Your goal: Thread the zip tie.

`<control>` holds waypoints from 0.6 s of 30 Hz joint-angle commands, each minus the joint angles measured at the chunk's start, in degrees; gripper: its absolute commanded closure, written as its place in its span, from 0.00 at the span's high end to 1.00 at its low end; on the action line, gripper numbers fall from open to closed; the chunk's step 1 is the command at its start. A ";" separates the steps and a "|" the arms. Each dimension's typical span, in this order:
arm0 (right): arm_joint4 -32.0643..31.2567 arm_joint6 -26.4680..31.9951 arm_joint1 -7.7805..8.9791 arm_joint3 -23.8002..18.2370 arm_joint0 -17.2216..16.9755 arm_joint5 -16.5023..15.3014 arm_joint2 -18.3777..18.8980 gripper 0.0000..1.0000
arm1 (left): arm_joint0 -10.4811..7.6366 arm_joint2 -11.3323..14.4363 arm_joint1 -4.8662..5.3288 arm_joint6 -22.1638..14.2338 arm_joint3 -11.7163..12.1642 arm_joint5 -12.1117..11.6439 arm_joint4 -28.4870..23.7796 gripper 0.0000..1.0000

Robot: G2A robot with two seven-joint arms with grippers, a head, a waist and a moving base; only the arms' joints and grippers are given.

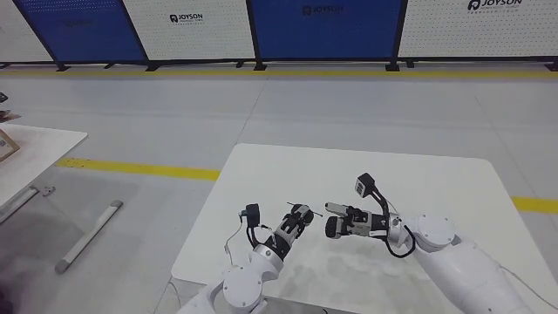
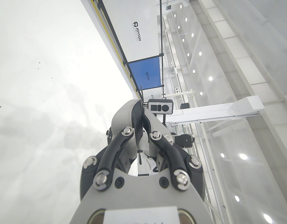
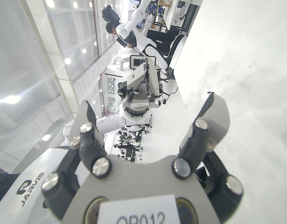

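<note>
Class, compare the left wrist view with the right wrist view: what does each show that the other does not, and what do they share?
Left wrist view alone: a thin black zip tie poking out past the shut left gripper, with blue and white wall panels behind. Right wrist view alone: that the right gripper is open, holding nothing. Both: the white table, and the left gripper, which the right wrist view sees from farther off.

The top camera looks down from overhead at the table (image 1: 418, 174). The 2 wrist cameras sit close behind the left tool (image 2: 141, 108) and the right tool (image 3: 148, 99), facing each other over that table
</note>
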 commanded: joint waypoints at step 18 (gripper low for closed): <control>-3.42 -1.26 -0.48 -2.28 -1.94 1.84 3.39 1.00 | -0.35 0.14 -0.43 -0.02 0.74 0.14 -0.31 0.00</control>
